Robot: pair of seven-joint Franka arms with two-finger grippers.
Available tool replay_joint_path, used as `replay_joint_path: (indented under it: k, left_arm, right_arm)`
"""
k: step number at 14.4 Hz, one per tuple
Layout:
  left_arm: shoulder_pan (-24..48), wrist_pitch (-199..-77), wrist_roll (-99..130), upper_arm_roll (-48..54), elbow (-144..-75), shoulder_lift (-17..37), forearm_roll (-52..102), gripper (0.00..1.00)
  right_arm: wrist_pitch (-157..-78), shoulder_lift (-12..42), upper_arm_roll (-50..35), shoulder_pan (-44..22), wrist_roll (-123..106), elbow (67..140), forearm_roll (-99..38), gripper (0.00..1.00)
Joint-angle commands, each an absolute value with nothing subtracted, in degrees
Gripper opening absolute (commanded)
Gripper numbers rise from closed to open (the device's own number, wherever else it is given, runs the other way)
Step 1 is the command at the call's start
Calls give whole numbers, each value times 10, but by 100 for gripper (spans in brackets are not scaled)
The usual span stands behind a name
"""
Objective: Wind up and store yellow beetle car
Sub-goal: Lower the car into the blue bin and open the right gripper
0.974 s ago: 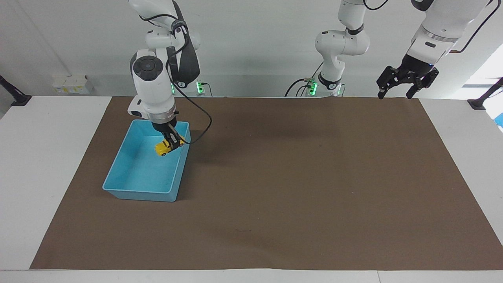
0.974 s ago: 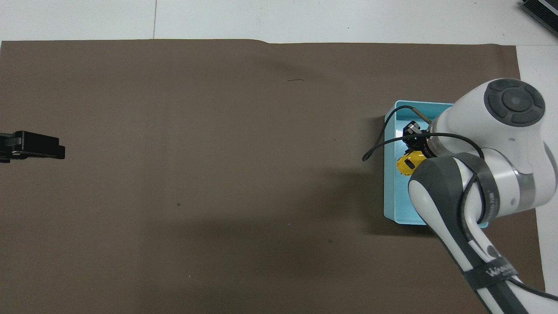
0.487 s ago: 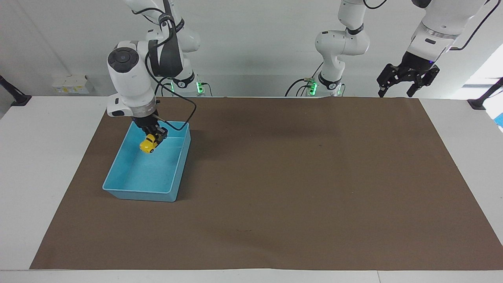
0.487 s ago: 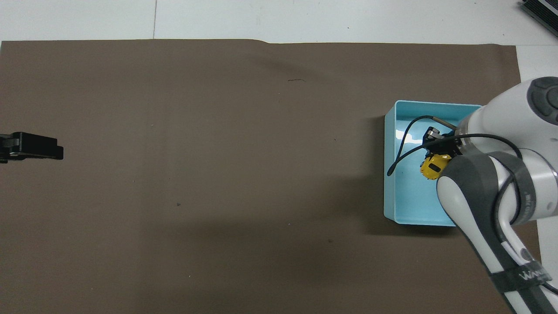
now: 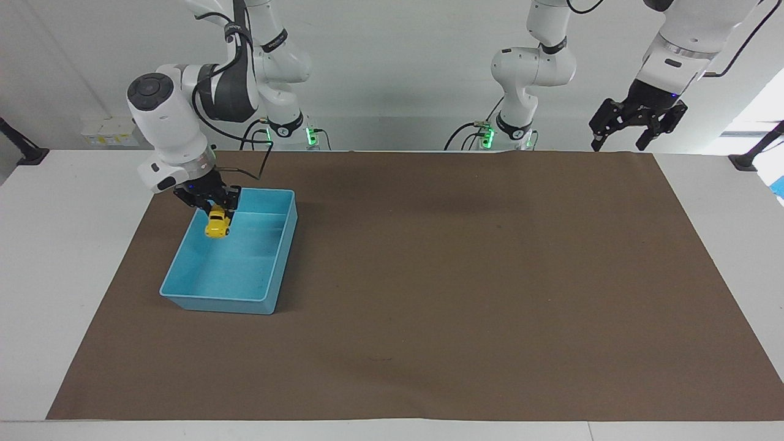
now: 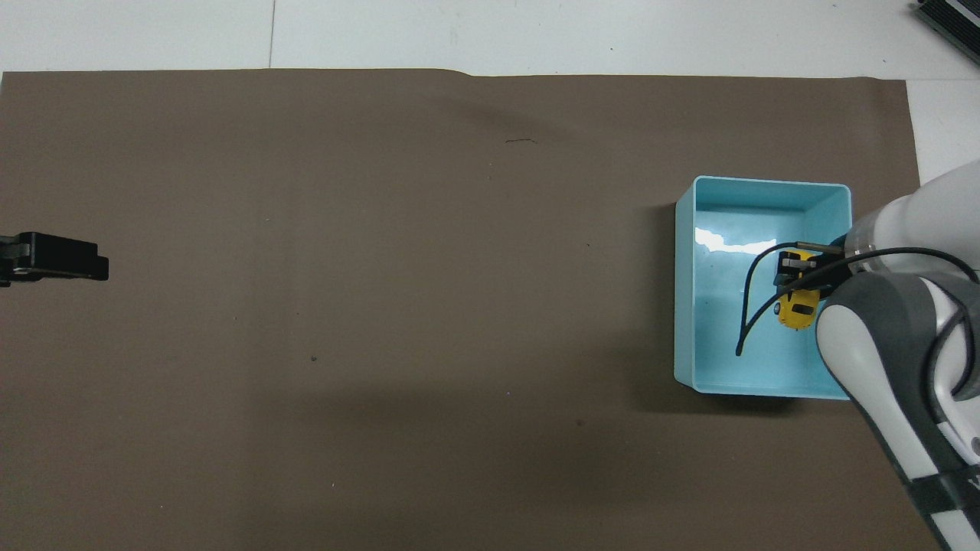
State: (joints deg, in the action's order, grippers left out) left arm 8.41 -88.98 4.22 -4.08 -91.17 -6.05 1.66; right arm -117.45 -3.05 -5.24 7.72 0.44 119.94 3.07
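Right hand (image 5: 215, 208) clamped on the yellow beetle car (image 5: 217, 224), nose down over the blue bin (image 5: 277, 280) at the right arm's end of the bench, apparently poised for storing. Left hand (image 5: 637, 125) waits, fingers spread, empty.

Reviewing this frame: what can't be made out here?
- Wind-up part of the yellow beetle car in the right gripper: too small.
- Left gripper: overhead view's edge cuts it off.

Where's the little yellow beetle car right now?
The small yellow beetle toy car hangs in the right gripper, over the blue plastic bin at the right arm's end.
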Motion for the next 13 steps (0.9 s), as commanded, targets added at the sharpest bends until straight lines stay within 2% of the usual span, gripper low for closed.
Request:
replay_joint_path:
  k: [1, 7, 9, 13]
  left_arm:
    - [76, -876, 29, -35, -884, -49, 8, 100]
    - [76, -875, 28, -35, -899, -54, 11, 100]
    - [76, -875, 29, -35, -898, -53, 11, 100]
    - [80, -873, 34, -35, -896, -53, 13, 100]
  right_arm:
    - [-1241, -76, -56, 82, -27, 1280, 19, 0]
    - [-1353, -70, -56, 89, -27, 1364, -7, 0]
    - [-1416, -60, -55, 94, -28, 1402, -13, 0]
    - [-1445, -33, -55, 96, -30, 1413, -13, 0]
